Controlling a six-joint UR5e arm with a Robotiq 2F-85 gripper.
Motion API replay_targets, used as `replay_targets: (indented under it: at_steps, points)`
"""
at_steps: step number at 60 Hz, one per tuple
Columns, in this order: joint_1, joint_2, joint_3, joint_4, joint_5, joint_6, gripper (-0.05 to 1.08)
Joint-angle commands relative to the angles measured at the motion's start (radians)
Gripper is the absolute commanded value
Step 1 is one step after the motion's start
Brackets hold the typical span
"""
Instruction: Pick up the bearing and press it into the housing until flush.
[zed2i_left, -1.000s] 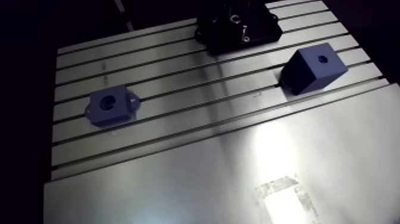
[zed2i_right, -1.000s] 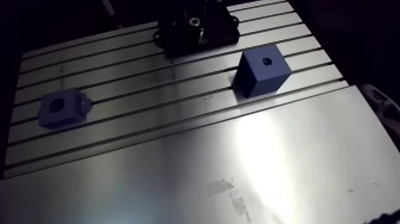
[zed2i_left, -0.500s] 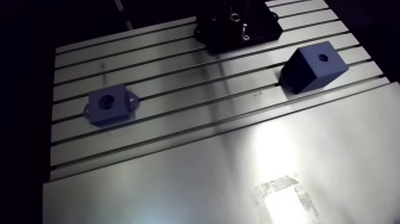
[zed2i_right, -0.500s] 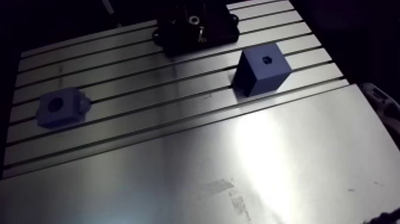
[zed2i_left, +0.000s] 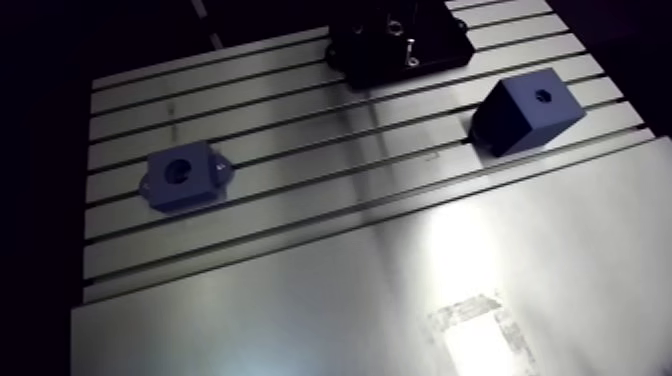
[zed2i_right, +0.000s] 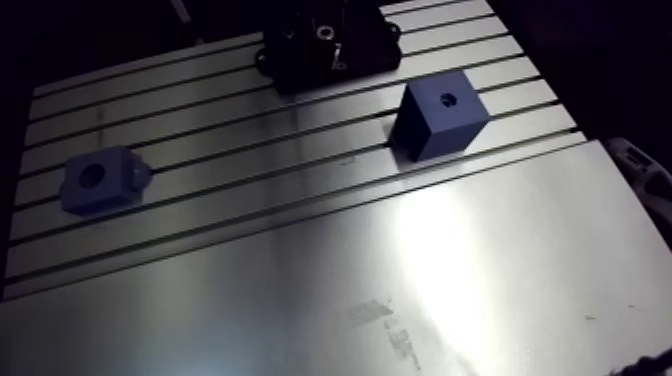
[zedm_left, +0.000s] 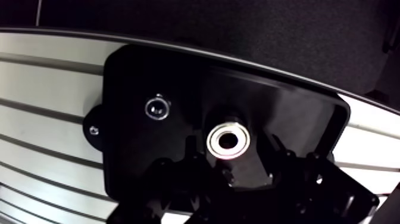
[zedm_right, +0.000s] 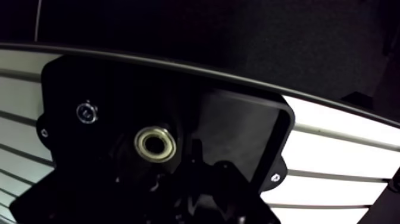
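bearing (zedm_left: 229, 141) sits shiny in the black plate (zedm_left: 286, 113), right between the gripper (zedm_left: 236, 149) fingers (zedm_left: 278, 158), which stand apart and clear of it. small round bolt head (zedm_left: 158, 108) at ten o'clock from the bearing. slotted table (zedm_left: 47, 89) underneath.

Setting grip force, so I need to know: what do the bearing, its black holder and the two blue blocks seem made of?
Bearing: bright silvery ring with sharp glints, likely polished steel. Black holder: matte, faint sheen; plastic or anodised metal, cannot tell which. Blue flanged block and blue cube: flat even colour, dull surface, probably plastic.
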Motion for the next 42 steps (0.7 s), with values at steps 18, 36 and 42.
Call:
replay_targets:
  at_steps: [18, 36, 42]
  points:
    - [0.003, 0.001, 0.000, -0.002, 0.001, 0.000, 0.49]
    - [0.003, 0.002, 0.000, -0.002, 0.000, 0.001, 0.49]
    - [0.003, 0.002, 0.000, -0.002, 0.002, 0.001, 0.49]
